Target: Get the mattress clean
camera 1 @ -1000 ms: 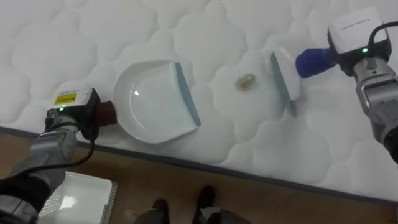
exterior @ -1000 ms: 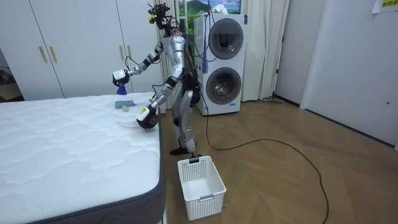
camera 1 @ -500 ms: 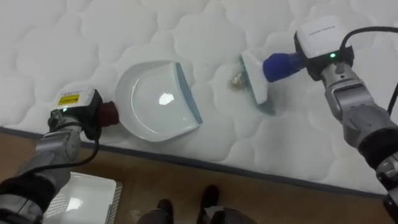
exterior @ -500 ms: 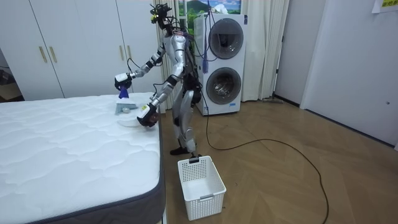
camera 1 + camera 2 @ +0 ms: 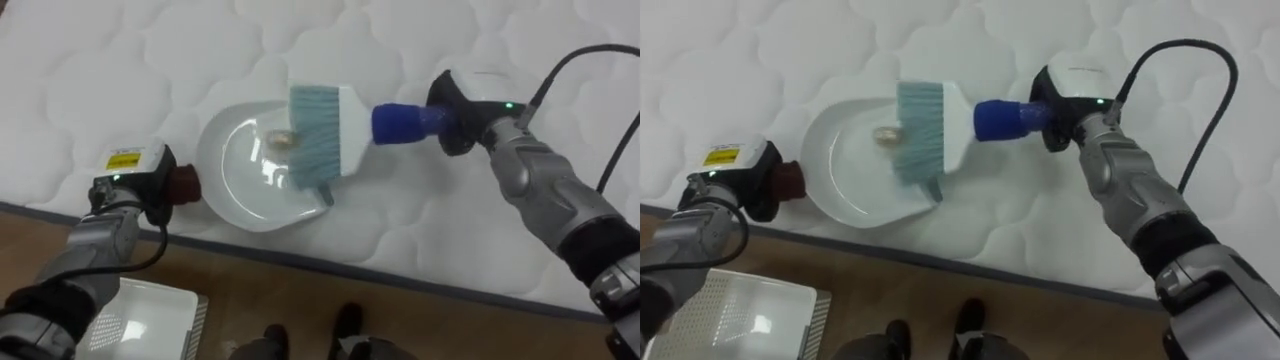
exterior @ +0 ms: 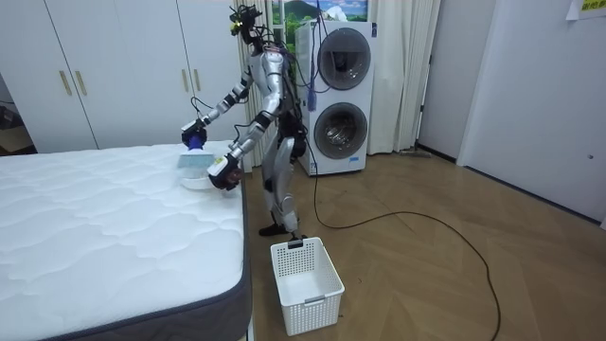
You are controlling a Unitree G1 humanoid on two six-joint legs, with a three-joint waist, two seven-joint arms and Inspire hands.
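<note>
The robot stands upright at the long edge of the bed, near its corner, with both arms reaching over the white quilted mattress (image 5: pixel 150 60). In the room view a stacked pair of washing machines (image 6: pixel 341 95) is behind it and pale wardrobe doors (image 6: pixel 104 66) fill the wall beyond the bed; the hands there are too small to read.

From the head camera, a white dustpan (image 5: pixel 245 185) lies flat on the mattress close to the bed's edge, its mouth facing 3 o'clock and its dark red handle pointing to 9 o'clock. The left hand (image 5: pixel 130 180) is closed on the end of that handle; the hand's back, with a yellow label, covers most of its fingers, so just the dark curl beside the handle shows.

A brush (image 5: pixel 335 115) with a white head and teal bristles comes in from 3 o'clock. The bristles lie over the pan's mouth and hide most of its blue-grey lip, of which only a short piece shows at 5 o'clock of the pan. The right hand (image 5: pixel 462 100) is wrapped round the brush's blue handle, and the handle's far end is lost inside that grip.

A small beige scrap (image 5: pixel 283 137) sits inside the pan at about 1 o'clock, touching the bristle tips; what it is cannot be told.

At 7 o'clock of the view a white basket (image 5: pixel 140 320) stands on the wooden floor (image 5: pixel 450 320), cut off by the frame's bottom edge
</note>
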